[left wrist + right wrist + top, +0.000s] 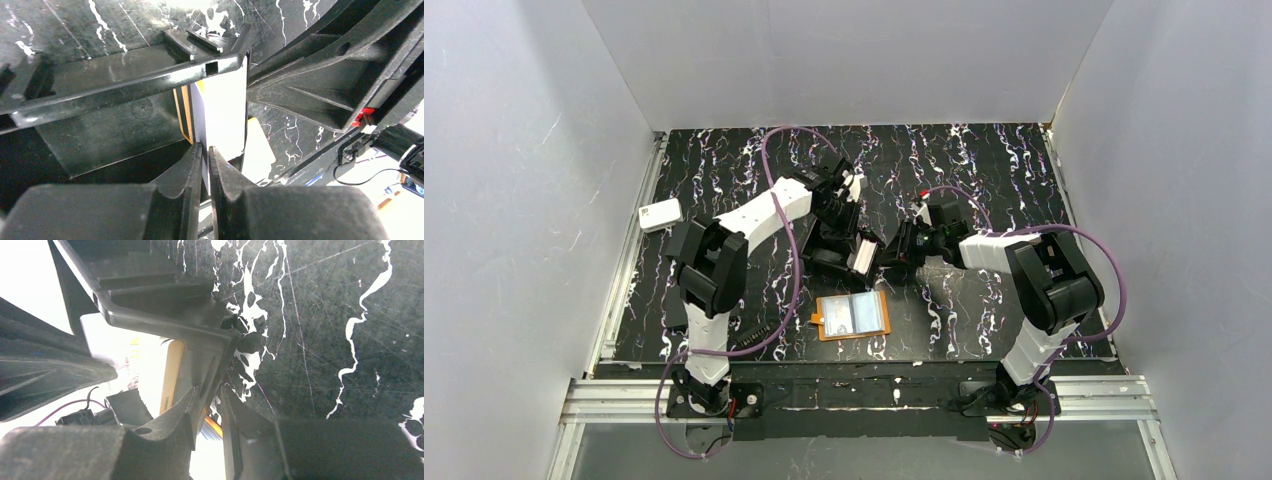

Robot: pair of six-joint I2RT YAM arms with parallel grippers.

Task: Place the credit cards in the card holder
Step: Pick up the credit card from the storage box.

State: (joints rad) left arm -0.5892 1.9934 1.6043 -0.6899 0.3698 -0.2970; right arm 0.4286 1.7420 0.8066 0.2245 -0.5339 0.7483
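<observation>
Credit cards (220, 115) upright in tilted black tray (100, 85); right end effector (209, 396) clamps tray wall, likely steadying it, while left end effector (205, 150) pinches a card edge to extract.

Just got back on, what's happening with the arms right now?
The right pincer grips a wall of the black open plastic tray. The left pincer is closed on the edge of a thin white plastic credit card standing in that tray. The orange-tan leather-like card holder lies open on the black marbled table, apart from both pincers.
</observation>
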